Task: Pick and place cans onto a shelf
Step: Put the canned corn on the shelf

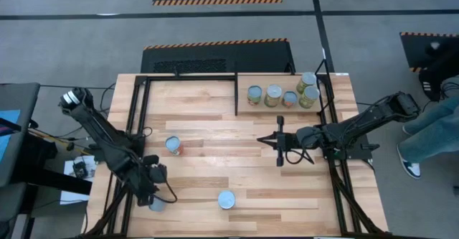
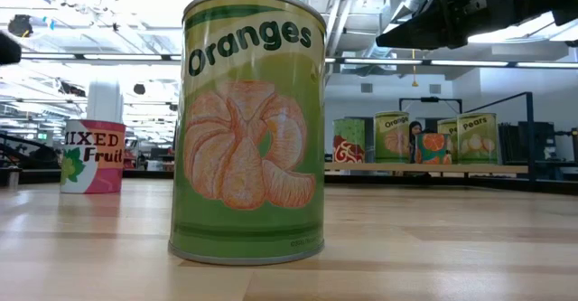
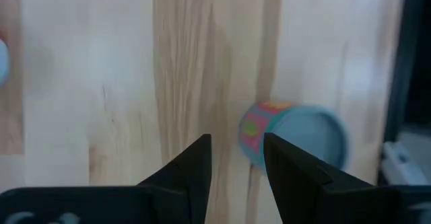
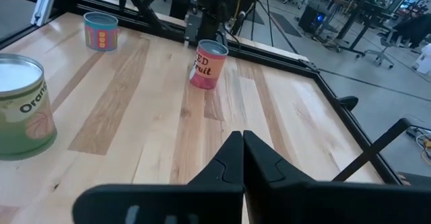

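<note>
Three cans stand upright on the planked tabletop: an Oranges can (image 1: 226, 199) (image 2: 248, 129) (image 4: 20, 106) near the front edge, a Mixed Fruit can (image 1: 173, 145) (image 2: 93, 156) (image 4: 209, 64) left of the middle, and a pale-blue-topped can with a colourful label (image 1: 156, 204) (image 3: 296, 140) (image 4: 101, 30) at the near left corner. Several more cans (image 1: 281, 95) (image 2: 424, 138) stand on the plywood shelf (image 1: 247, 81) at the far right. My left gripper (image 1: 147, 187) (image 3: 236, 153) is open above the table, just beside the blue-topped can. My right gripper (image 1: 261, 140) (image 4: 242, 143) is shut and empty over the table's middle right.
Black frame bars (image 1: 143, 110) run along the table's left and right sides and around the shelf. Bare tabletop lies between the two grippers. A person's legs (image 1: 430, 131) show beyond the table's right edge.
</note>
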